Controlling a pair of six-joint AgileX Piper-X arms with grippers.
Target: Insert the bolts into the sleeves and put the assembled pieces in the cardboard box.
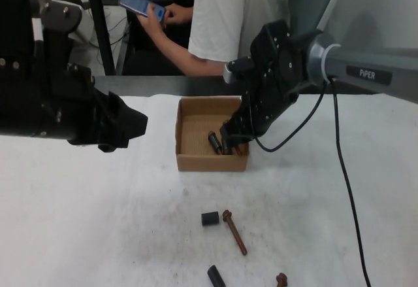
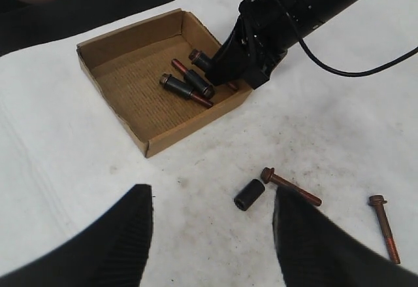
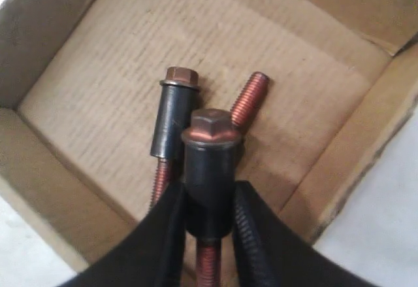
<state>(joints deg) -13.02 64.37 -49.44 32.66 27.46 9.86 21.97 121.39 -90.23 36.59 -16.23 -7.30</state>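
The cardboard box stands at the middle of the bench. My right gripper is down inside it, shut on a black sleeve with a copper bolt through it. Another assembled piece lies on the box floor beside it, and a threaded bolt end shows behind. My left gripper hangs open over the bench left of the box, holding nothing. On the cloth in front of the box lie a loose sleeve and a loose bolt. Nearer the front edge are a second sleeve and a second bolt.
The bench is covered with a white cloth, bare on the left and right of the loose parts. The right arm's cable trails over the cloth at the right. A person stands behind the bench, away from the parts.
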